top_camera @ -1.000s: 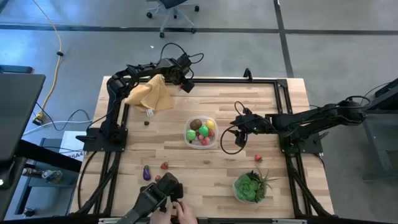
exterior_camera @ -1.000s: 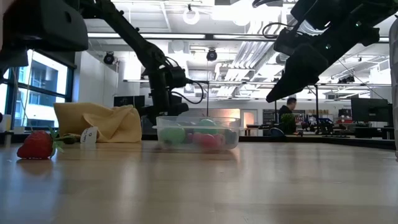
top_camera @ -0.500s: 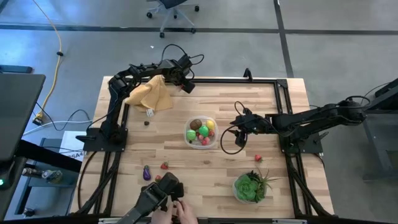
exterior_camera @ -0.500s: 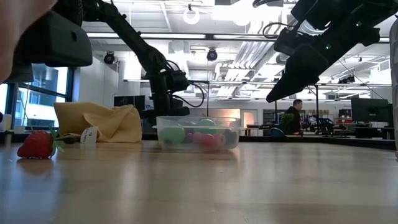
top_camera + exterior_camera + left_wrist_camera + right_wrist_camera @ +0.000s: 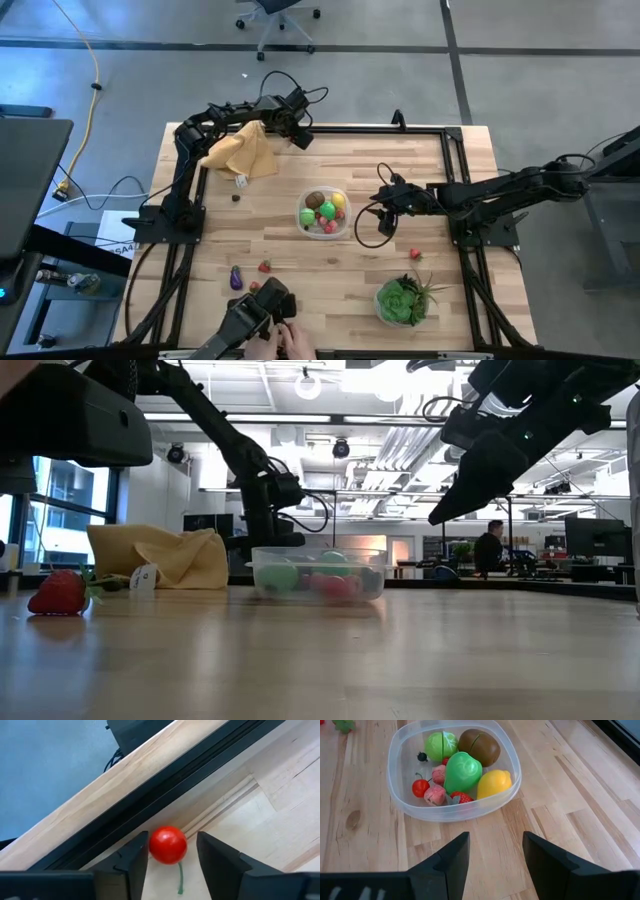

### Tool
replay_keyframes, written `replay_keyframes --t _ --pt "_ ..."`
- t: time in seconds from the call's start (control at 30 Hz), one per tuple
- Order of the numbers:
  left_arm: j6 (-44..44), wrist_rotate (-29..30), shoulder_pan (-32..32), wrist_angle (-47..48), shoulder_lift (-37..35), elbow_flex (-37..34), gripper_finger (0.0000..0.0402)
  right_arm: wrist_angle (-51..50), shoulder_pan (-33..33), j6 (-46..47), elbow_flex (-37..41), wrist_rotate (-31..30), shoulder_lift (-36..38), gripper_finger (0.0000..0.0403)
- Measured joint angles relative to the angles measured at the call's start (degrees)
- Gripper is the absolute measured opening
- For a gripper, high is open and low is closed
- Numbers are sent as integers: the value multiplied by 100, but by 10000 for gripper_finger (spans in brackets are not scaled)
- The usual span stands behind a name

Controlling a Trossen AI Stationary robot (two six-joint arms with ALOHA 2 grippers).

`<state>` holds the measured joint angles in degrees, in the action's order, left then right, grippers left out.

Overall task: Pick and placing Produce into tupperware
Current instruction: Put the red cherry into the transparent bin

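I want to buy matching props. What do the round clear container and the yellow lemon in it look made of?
Round clear container: thin, flexible-looking translucent plastic, since its contents show through the wall. Yellow lemon: probably moulded plastic or rubber, judging by its uniform colour and smooth, faintly shiny skin.

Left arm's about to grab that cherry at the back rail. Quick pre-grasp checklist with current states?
1. Red cherry sits between the left gripper fingers: ok.
2. Fingers firmly closed on it: not yet.
3. Cherry clear of the black rail: ok, bare wood shows between them.
4. Tupperware has room: ok, produce covers only part of the floor.
5. Right gripper open, short of the tupperware: ok.
6. Person's hand at the near edge, far from the left arm: ok.
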<state>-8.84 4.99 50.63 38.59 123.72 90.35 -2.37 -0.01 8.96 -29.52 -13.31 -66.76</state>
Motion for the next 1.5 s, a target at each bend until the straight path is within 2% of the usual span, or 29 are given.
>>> replay_keyframes --t 0.53,0.93,1.2,1.5 --pt "2 15 -2 4 -7 1 101 0 0 1 0 -1 0 176" --pt "172 -28 -2 53 -7 1 113 0 0 1 0 -2 -1 176" --pt "151 -491 -3 123 -59 0 95 0 0 1 0 -2 0 176" --pt "264 -304 -125 387 -387 2 101 0 2 1 0 -2 -1 176"
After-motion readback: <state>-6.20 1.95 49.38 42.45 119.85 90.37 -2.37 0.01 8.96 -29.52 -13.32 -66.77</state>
